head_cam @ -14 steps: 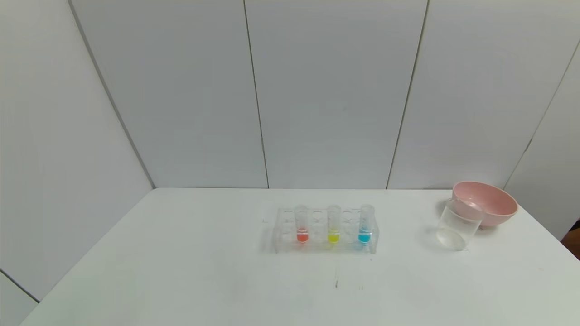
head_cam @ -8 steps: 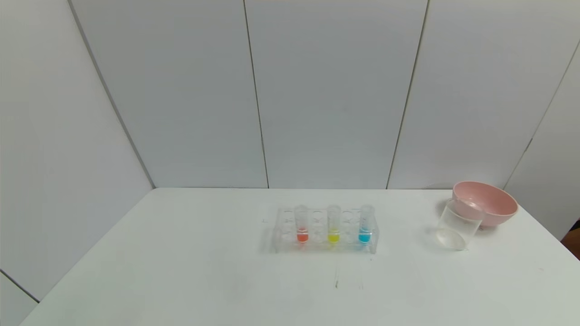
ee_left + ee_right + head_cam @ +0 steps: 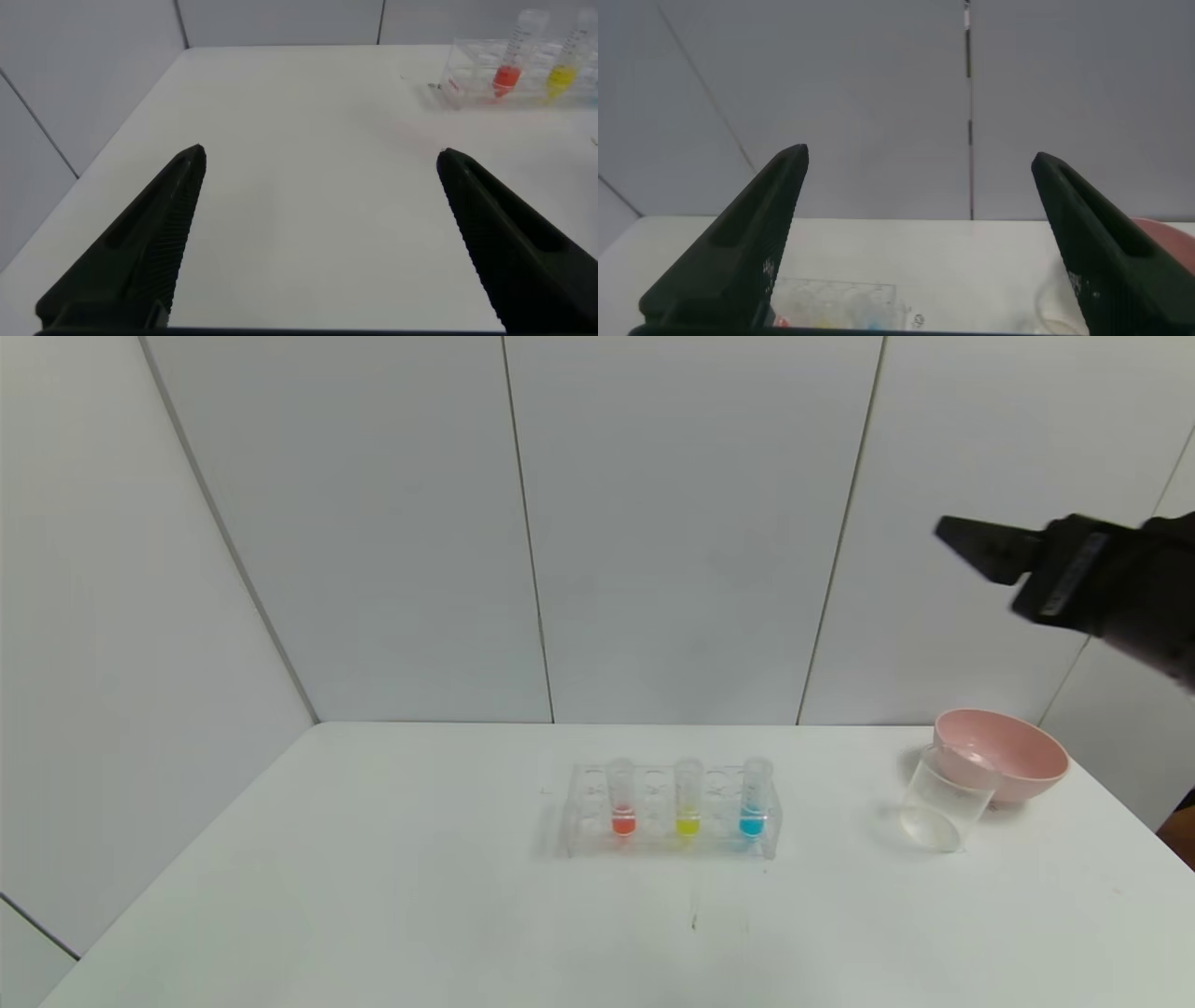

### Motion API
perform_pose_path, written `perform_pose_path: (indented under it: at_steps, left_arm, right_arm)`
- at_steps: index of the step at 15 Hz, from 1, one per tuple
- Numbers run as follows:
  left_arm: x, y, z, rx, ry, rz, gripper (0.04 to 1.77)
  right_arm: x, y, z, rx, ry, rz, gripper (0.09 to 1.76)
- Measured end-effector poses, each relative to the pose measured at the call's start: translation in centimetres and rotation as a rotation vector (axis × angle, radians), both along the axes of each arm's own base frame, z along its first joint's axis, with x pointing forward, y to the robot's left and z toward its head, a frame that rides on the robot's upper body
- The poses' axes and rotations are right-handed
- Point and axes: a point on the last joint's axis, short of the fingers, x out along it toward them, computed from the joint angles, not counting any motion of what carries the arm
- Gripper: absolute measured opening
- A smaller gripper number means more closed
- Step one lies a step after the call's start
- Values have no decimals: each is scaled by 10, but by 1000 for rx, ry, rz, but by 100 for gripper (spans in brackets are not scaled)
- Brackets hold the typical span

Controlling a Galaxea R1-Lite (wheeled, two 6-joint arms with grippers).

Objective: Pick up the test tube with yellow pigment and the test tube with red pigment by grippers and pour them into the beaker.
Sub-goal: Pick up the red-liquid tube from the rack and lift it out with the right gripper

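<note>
Yellow tube (image 3: 688, 800) stands upright in the rack — low and left of my right tool (image 3: 971, 549), spread wide, holding nothing.

The right gripper (image 3: 943, 532) is matte black, a blocky body bearing a pale grey label strip and tapering to a pointed tip. Both wrist views show two long black wedge-shaped fingers (image 3: 738, 257) with fine ribbing along their inner faces; the left gripper (image 3: 320, 159) looks identical.

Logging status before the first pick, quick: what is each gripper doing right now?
Left gripper: open, empty, low over the table.
Right gripper: open, empty, raised high above the beaker.
</note>
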Motion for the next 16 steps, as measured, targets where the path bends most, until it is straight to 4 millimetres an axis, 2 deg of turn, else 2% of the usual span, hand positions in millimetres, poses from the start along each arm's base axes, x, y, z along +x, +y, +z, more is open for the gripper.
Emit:
perform_pose_path:
  at_steps: [2, 4, 7, 11, 14, 16]
  left_arm:
    - [0, 0, 0, 0, 0, 0, 176]
    - [0, 0, 0, 0, 0, 0, 176]
    - [0, 0, 0, 0, 0, 0, 176]
    - [0, 0, 0, 0, 0, 0, 176]
    - [0, 0, 0, 0, 0, 0, 176]
    - [0, 0, 0, 0, 0, 0, 176]
  right_arm:
    - [8, 48, -21, 3, 17, 44, 171]
    - [8, 88, -45, -5, 36, 53, 171]
    - [-4, 136, -81, -7, 43, 72, 171]
    - [-21, 183, -134, -55, 74, 93, 171]
    - [-25, 205, -168, -113, 110, 121, 171]
    - [-21, 214, -184, -118, 114, 121, 171]
